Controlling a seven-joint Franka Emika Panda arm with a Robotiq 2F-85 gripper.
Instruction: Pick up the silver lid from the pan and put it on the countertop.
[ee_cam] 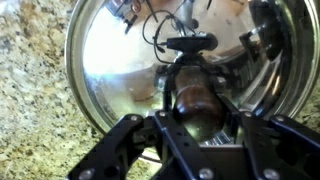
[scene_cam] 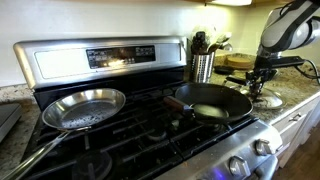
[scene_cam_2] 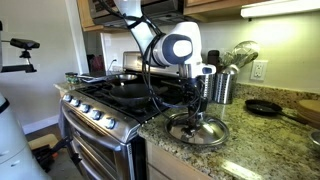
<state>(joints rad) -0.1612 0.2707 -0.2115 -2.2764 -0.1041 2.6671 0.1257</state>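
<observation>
The silver lid (scene_cam_2: pixel 198 131) lies flat on the speckled granite countertop (scene_cam_2: pixel 262 152), to the side of the stove. It fills the wrist view (ee_cam: pixel 120 60) and shows small in an exterior view (scene_cam: pixel 267 99). My gripper (scene_cam_2: pixel 197 108) stands straight above it, its fingers shut on the lid's dark central knob (ee_cam: pixel 196 95); it also shows in an exterior view (scene_cam: pixel 262 80). The dark pan (scene_cam: pixel 213 101) with a reddish-brown handle sits uncovered on the black stove near the counter side.
A shiny silver frying pan (scene_cam: pixel 85 108) sits on the far burner. A metal utensil holder (scene_cam_2: pixel 222 88) stands behind the lid. A small black pan (scene_cam_2: pixel 265 106) and a wooden board (scene_cam_2: pixel 308 108) lie further along the counter. The counter's front edge is close.
</observation>
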